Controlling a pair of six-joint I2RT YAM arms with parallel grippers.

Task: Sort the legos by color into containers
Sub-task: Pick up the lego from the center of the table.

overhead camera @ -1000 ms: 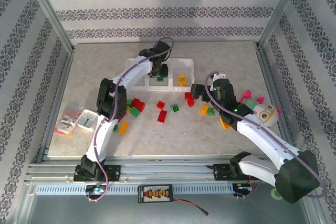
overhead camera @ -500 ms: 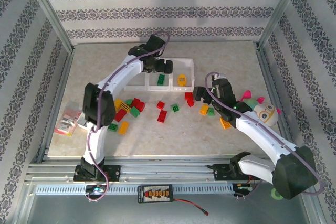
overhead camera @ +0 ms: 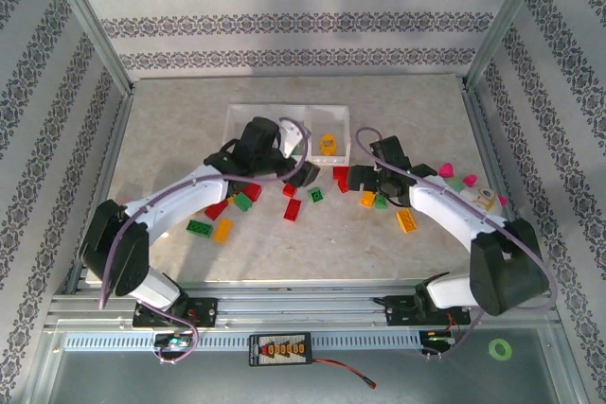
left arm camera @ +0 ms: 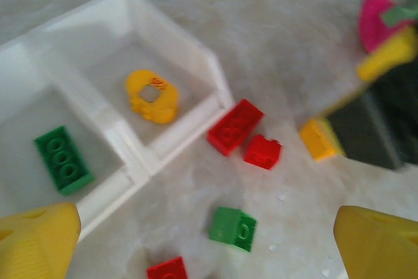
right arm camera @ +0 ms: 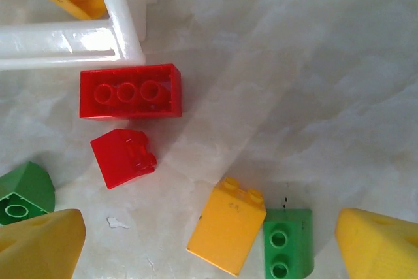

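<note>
Pale marbled table [overhead camera: 170, 130], patterned walls on 3 sides. Across it 2 white arms: left arm [overhead camera: 185, 201] reaching up-right, right arm [overhead camera: 453, 215] reaching up-left. At the far middle, a row of 3 white bins [overhead camera: 237, 113], partly behind the left arm. In the left wrist view [left arm camera: 212, 73], 1 green lego [left arm camera: 63, 159] flat in the middle bin and 1 yellow piece [left arm camera: 152, 96] in the right bin. Can't tell what's in the left bin. Near the right edge, a pink-and-teal plush [overhead camera: 469, 194], partly under the right arm.

Just in front of the right bin, left gripper [overhead camera: 305, 175] over loose bricks. Yellow fingers [left arm camera: 36, 240] spread wide, gripping nothing.

Close to its right, right gripper [overhead camera: 358, 178], near the right bin's front corner. Fingers [right arm camera: 382, 246] wide apart too, empty. Between the tips, on the table, an orange lego [right arm camera: 225, 233] touching a green brick [right arm camera: 287, 246], neither against a finger.

Rest of the legos loose on the table:
- Just outside the bin corner: a red 3-stud brick [right arm camera: 130, 91], with a small red brick [right arm camera: 123, 157] beside it.
- Middle: 2 red [overhead camera: 291, 190] [overhead camera: 293, 209], 1 green [overhead camera: 315, 196].
- Left, by the left arm: 2 red [overhead camera: 251, 190] [overhead camera: 217, 209], 2 green [overhead camera: 243, 202] [overhead camera: 199, 227], 1 orange [overhead camera: 222, 230].
- By the right arm: 1 orange [overhead camera: 406, 220].
</note>
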